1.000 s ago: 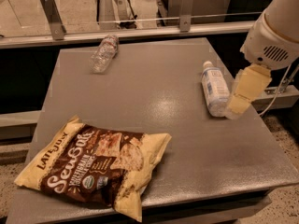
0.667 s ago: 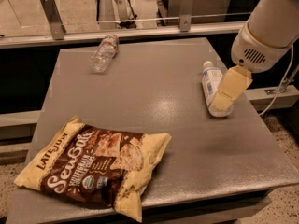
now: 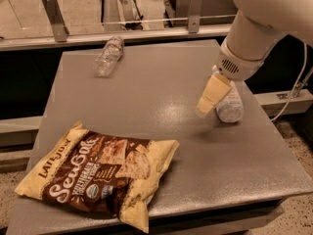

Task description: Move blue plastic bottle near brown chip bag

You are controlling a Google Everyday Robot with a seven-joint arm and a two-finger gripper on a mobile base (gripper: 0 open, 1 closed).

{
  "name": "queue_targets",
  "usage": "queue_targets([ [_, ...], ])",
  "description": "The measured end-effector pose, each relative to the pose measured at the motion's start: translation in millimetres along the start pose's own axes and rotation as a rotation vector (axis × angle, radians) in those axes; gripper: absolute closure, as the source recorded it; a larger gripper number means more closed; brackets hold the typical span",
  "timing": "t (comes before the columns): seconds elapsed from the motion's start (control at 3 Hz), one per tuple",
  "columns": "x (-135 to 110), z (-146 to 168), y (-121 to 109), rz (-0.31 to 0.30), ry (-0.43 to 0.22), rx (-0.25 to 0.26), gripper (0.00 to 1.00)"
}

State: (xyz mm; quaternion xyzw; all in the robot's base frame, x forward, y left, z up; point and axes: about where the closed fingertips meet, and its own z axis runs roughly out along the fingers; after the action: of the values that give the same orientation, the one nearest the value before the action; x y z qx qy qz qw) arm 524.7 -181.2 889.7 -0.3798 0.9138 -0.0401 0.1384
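Camera view: looks down at an angle on a grey bench [image 3: 161,82], with the arm [image 3: 254,33] coming in from the upper right.
End effector position: the end effector [image 3: 208,106] hangs low over the right side of the bench, its cream-coloured tip pointing down and to the left, just in front of the blue plastic bottle [image 3: 231,107].
End effector state: cannot tell whether it is apart or together; it is not clamped on anything. It overlaps the bottle's left edge, and contact cannot be confirmed.
Blue plastic bottle: lies on its side near the right edge of the bench, long axis running roughly away from the camera. The near end and the pale label show; the far end is partly hidden behind the arm's white housing.
Brown chip bag: the brown chip bag [image 3: 98,175] lies flat at the front left corner of the bench, printed face up, with its left end overhanging the edge. It is well apart from the blue plastic bottle, with open bench surface between them.
Clear bottle: a small clear bottle [image 3: 108,56] lies on its side at the back left of the bench, far from both task items.
Surroundings: a metal rail [image 3: 146,31] with upright posts runs behind the bench; a white cable [image 3: 296,89] hangs at the right.
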Motion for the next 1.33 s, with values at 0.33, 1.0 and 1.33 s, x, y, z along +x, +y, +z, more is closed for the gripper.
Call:
queue_targets([
  [0.33,-8,25,-6,0.062,0.028,0.027,0.0],
  [1.0,-12,50,-21,0.156,0.039,0.067,0.25],
  [1.33,-6,45,-27,0.176,0.025,0.072,0.47],
])
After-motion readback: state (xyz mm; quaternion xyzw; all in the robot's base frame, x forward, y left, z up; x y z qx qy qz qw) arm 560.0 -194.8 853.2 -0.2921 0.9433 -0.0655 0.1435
